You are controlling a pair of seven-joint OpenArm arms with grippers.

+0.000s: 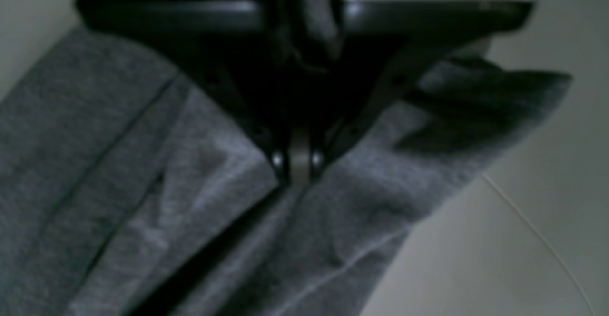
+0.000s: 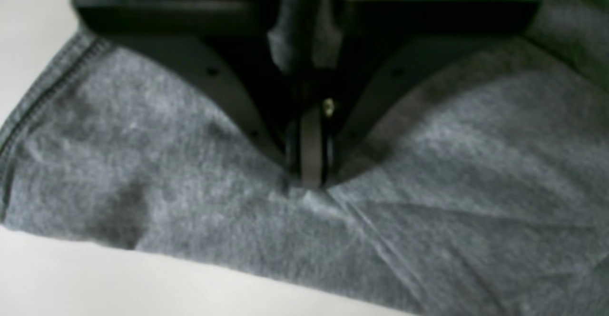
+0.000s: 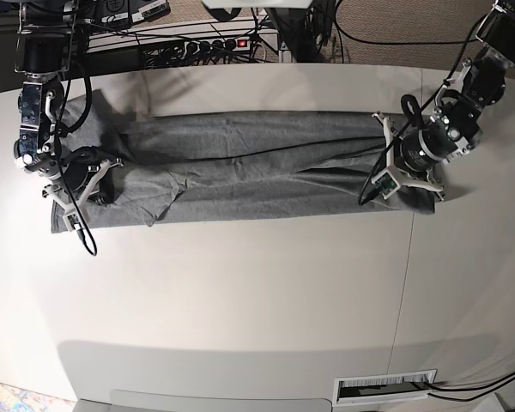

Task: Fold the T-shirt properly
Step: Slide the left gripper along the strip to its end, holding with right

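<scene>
The heather-grey T-shirt (image 3: 240,176) lies as a long, wrinkled band across the far half of the white table (image 3: 257,292). My left gripper (image 3: 403,176) is at the band's right end. In the left wrist view the gripper (image 1: 297,166) is shut, with T-shirt fabric (image 1: 142,187) pinched and bunched between its fingers. My right gripper (image 3: 81,190) is at the band's left end. In the right wrist view the gripper (image 2: 311,175) is shut on the T-shirt (image 2: 452,173), close to a stitched hem (image 2: 43,97). Both ends are held up above the table.
A power strip with cables (image 3: 197,43) runs behind the table's far edge. A white vent (image 3: 386,388) sits below the near edge. A thin seam (image 3: 405,283) crosses the tabletop on the right.
</scene>
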